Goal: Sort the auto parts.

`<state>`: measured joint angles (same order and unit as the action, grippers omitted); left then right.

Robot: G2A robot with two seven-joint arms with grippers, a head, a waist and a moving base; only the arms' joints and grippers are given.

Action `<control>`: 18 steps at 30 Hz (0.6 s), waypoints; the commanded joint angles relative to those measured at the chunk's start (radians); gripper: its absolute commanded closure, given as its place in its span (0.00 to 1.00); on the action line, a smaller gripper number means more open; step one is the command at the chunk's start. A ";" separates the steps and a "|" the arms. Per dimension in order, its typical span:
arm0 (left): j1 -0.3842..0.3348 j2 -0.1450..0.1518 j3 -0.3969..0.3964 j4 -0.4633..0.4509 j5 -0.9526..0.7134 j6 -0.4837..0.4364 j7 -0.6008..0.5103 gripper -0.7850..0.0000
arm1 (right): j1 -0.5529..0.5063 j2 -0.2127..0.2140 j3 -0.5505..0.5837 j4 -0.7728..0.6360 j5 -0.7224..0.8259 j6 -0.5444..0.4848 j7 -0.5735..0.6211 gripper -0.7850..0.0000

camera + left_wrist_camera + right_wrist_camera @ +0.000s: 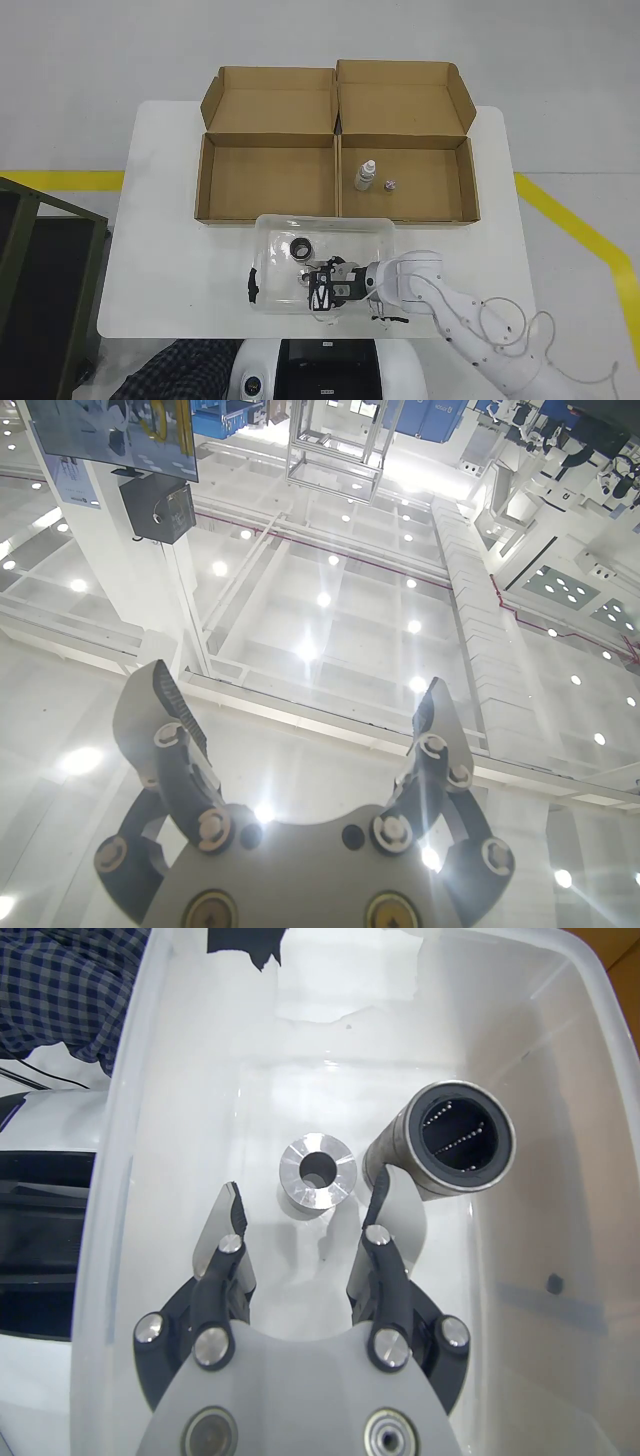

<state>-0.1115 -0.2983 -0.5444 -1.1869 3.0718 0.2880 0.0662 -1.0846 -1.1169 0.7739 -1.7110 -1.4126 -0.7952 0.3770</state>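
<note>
While a bottle (366,176) and a tiny part (391,184) already lie in the right box (430,180), my right gripper (307,1193) hangs open at the metal ring (317,1173) in the bin (115,1128); the bearing (450,1148) is also left.

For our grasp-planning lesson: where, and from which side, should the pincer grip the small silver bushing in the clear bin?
Probably grip the bushing across its round outer wall, from above: it stands upright, hole up, with the open right pincer flanking it. The bearing lies close by one finger.
</note>
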 commanded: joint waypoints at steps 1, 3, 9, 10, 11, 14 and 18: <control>0.000 0.000 0.000 0.000 0.000 0.000 0.000 0.00 | 0.006 -0.004 -0.011 0.001 -0.002 0.001 0.000 0.43; 0.000 0.000 0.000 0.000 0.000 0.000 0.000 0.00 | 0.012 -0.008 -0.022 0.005 -0.004 0.006 -0.002 0.44; 0.000 0.000 0.000 0.000 0.000 0.000 0.000 0.00 | 0.031 -0.018 -0.039 0.022 -0.012 0.018 0.000 0.48; 0.000 0.000 0.000 0.000 0.000 0.000 0.000 0.00 | 0.033 -0.019 -0.039 0.024 -0.012 0.018 0.000 0.49; 0.000 0.000 0.000 0.000 0.000 0.000 0.000 0.00 | 0.034 -0.020 -0.039 0.026 -0.011 0.018 0.000 0.50; 0.000 0.000 0.000 0.000 0.000 0.000 0.000 0.00 | 0.038 -0.021 -0.038 0.033 -0.010 0.020 -0.003 0.52; 0.000 0.000 0.000 0.000 0.000 0.000 0.000 0.00 | 0.043 -0.024 -0.039 0.041 -0.010 0.018 -0.009 0.55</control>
<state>-0.1115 -0.2983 -0.5444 -1.1869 3.0718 0.2880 0.0662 -1.0428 -1.1405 0.7347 -1.6712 -1.4231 -0.7767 0.3697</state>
